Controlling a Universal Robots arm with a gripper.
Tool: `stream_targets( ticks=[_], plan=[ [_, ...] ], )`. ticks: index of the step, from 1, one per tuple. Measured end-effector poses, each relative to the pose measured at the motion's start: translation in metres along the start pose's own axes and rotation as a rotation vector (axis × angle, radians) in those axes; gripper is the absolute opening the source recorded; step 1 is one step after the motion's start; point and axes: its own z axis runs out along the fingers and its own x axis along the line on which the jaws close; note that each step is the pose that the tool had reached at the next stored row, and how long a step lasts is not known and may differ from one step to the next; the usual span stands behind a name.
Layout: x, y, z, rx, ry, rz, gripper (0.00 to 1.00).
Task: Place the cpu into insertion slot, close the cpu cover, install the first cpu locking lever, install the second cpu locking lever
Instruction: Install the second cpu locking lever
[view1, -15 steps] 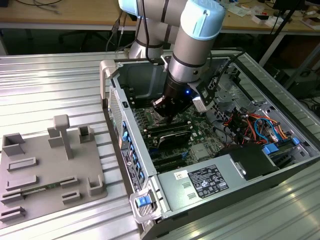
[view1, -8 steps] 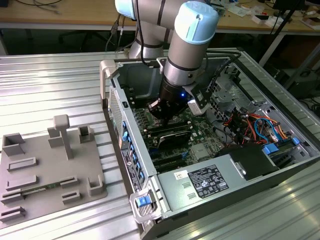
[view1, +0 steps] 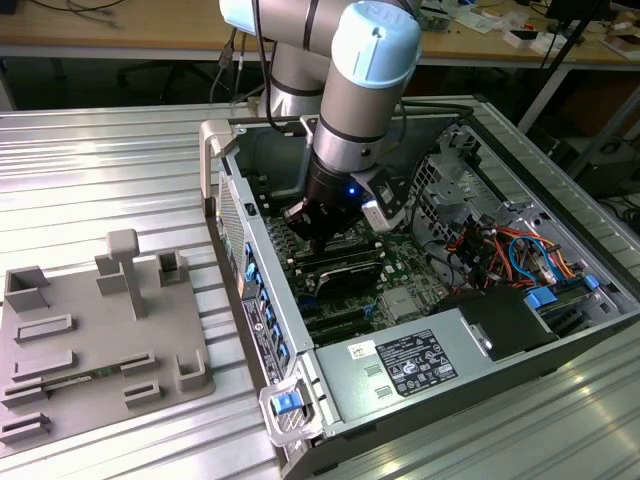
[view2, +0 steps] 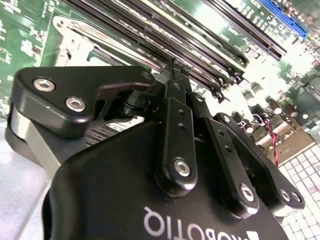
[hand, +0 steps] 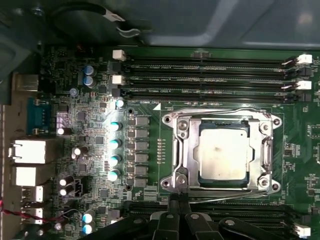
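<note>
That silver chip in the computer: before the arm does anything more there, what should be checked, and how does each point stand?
1. The cpu lies flat and square in its socket: ok.
2. The cpu cover is folded down around the chip: ok, its frame surrounds it in the first wrist view.
3. Both locking levers are hooked: cannot tell; thin wires run along the frame's edges, but their catches are unclear.
4. The gripper stands beside the socket's edge, not over the chip: ok.
5. The gripper's fingers are together: ok, they meet at the tip in the second wrist view.
</note>
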Motion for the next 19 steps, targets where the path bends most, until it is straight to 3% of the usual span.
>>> stream_targets(
  ticks=[15,19],
  plan=[
    [0.0043,0.0007,0.0001,-0.0002,0.0000,-0.009,0.11],
    [0.0055,0.0015,0.0004,-0.0008,-0.0003,-0.047,0.11]
  ],
)
